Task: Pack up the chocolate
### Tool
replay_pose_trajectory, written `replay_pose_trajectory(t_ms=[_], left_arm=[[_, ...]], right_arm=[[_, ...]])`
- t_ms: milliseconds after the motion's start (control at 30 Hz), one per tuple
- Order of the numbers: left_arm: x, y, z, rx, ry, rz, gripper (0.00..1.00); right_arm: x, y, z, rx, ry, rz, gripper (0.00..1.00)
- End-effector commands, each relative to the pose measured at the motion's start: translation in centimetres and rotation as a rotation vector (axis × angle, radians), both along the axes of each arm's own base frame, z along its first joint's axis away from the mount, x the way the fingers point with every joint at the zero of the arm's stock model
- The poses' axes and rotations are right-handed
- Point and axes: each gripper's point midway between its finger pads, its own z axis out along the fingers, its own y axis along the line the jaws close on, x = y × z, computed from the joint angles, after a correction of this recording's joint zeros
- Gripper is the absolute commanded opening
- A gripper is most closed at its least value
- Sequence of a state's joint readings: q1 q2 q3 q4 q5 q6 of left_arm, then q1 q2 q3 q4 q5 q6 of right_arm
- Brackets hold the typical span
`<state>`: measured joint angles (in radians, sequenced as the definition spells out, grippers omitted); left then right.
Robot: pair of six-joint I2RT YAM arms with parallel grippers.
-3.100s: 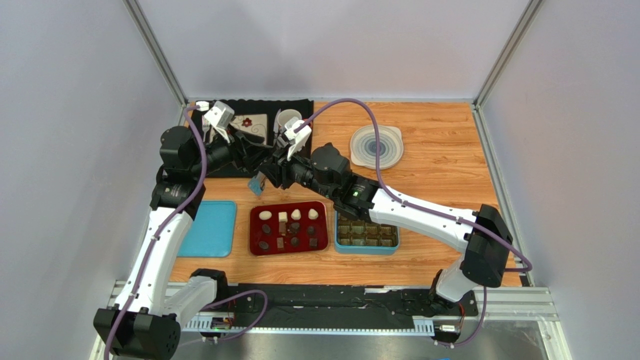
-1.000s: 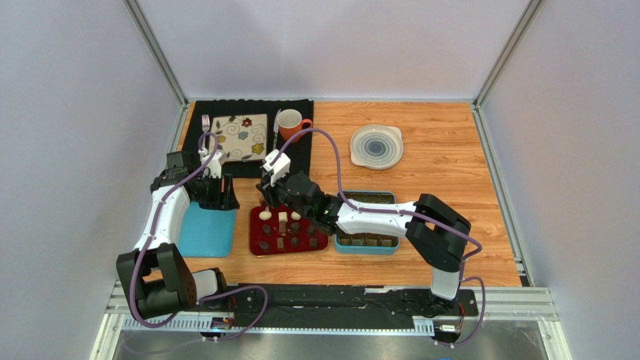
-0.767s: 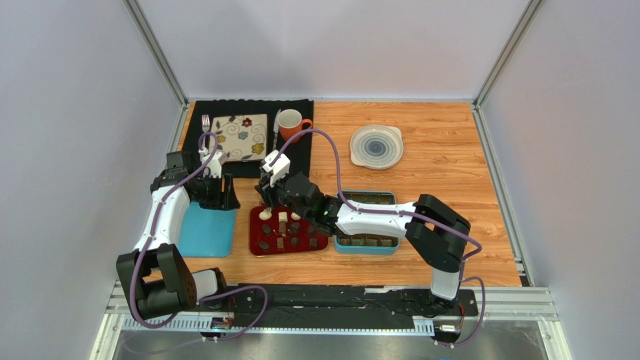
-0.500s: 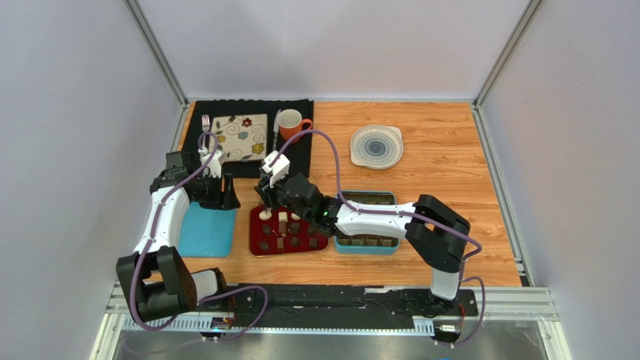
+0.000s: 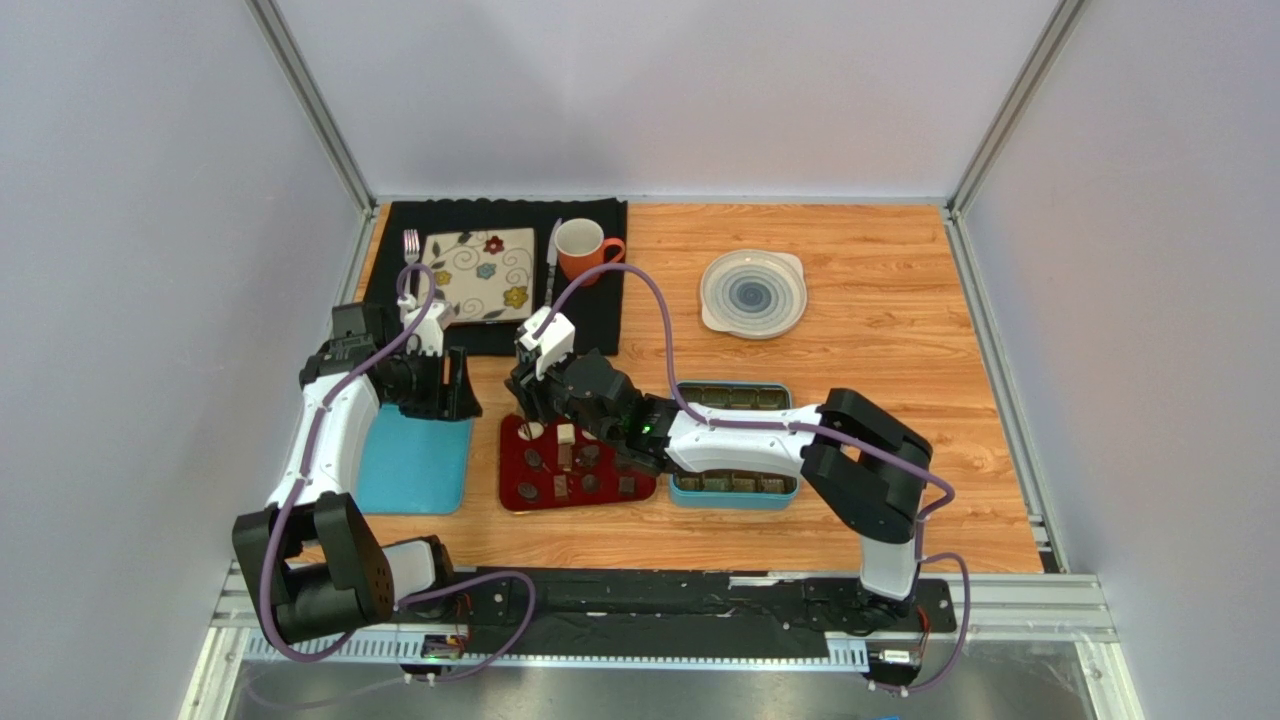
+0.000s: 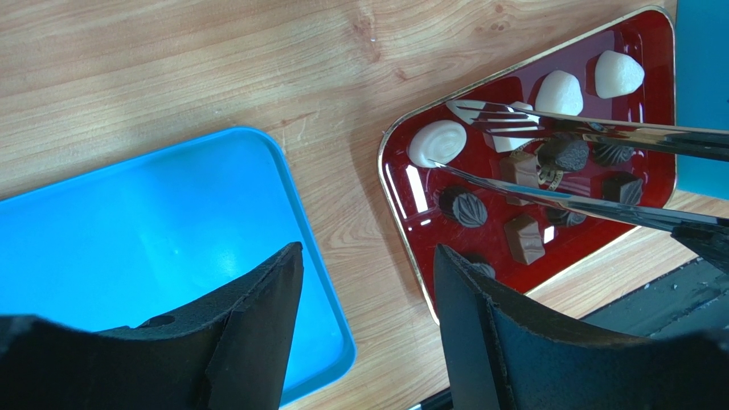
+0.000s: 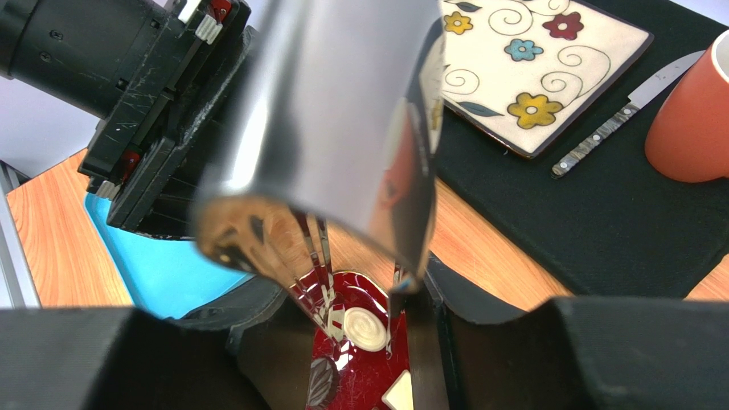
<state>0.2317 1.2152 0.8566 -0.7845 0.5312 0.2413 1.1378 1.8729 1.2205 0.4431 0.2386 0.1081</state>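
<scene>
Picking up a chocolate was the step. The right gripper (image 5: 532,395) clamped the tongs (image 7: 342,128), whose tips stood apart around the white swirl chocolate (image 6: 436,143) at the ten o'clock corner of the red tray (image 6: 650,43) (seen from above). Next, I think, they must squeeze gently, lift, and go to the box (image 5: 732,495) at three o'clock. The right arm (image 5: 736,438) stretched low and leftward. The left gripper (image 6: 368,252) hung at nine o'clock, jaws apart, empty.
</scene>
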Motion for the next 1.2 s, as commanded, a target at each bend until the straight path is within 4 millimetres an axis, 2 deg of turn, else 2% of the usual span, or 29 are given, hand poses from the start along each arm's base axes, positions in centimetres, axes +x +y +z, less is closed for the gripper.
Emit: replay_pose_trajectory(t_ms=[0, 400, 900, 1067, 1167], left_arm=[[0.9, 0.0, 1.8, -0.001, -0.079, -0.029, 0.67], [1.0, -0.4, 2.5, -0.019, -0.098, -0.035, 0.67], [0.7, -0.9, 2.9, -0.042, -0.107, -0.048, 0.67], [0.5, -0.9, 2.8, -0.044, -0.105, -0.050, 0.67], [0.5, -1.0, 2.8, -0.043, -0.106, -0.053, 0.67]], right_arm=[[0.3, 0.6, 2.2, 0.064, -0.020, -0.018, 0.42], [0.3, 0.7, 0.9, 0.029, -0.022, -0.013, 0.44], [0.0, 2.0, -0.3, 0.038, 0.013, 0.025, 0.42], [-0.1, 2.3, -0.3, 0.041, 0.017, 0.037, 0.34], [-0.3, 2.3, -0.1, 0.047, 0.016, 0.041, 0.23]])
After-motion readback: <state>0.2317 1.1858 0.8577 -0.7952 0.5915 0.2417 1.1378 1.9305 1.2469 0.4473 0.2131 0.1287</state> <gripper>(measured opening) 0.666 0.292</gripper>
